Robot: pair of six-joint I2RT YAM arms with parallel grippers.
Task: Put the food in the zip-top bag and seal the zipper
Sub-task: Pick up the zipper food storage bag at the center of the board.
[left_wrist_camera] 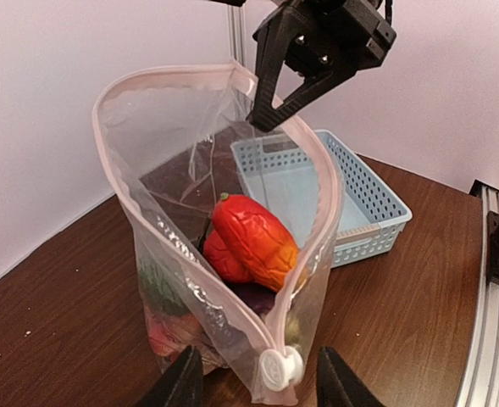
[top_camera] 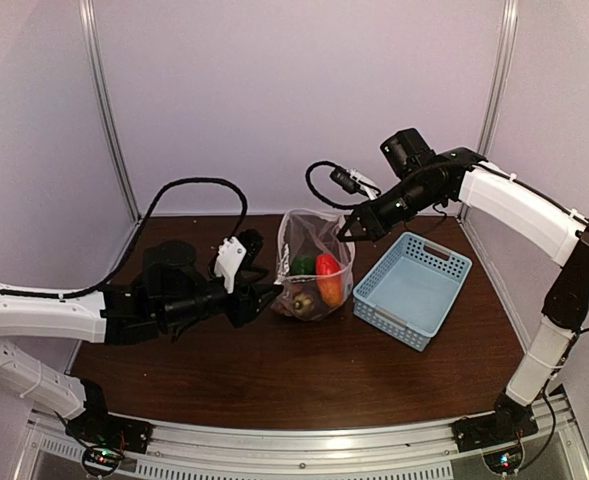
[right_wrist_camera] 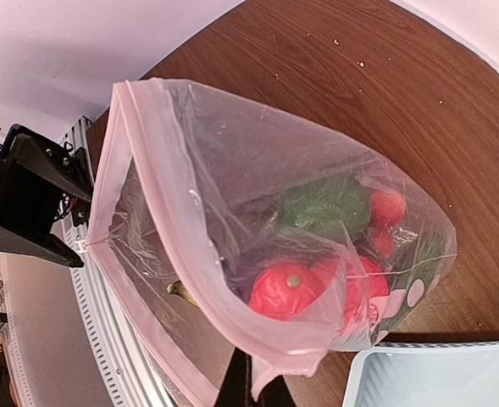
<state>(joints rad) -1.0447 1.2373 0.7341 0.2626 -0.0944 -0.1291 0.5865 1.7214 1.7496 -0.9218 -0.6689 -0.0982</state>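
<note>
The zip-top bag (top_camera: 312, 238) stands upright mid-table (top_camera: 274, 380), nearer the far edge, its mouth gaping (an orange-red piece (left_wrist_camera: 253, 242) tops the food inside). The right tool (left_wrist_camera: 264, 119) is clenched on the zipper (left_wrist_camera: 321, 195) at the bag's right end. The left tool (top_camera: 261, 300) is released, its fingers straddling the white slider (left_wrist_camera: 280, 369) at the left end. A light-blue basket (top_camera: 434, 252) sits just beside the bag, toward the right edge.

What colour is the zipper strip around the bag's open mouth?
The zipper strip is pale pink, with a white slider at its end; clearest in the left wrist view.
</note>
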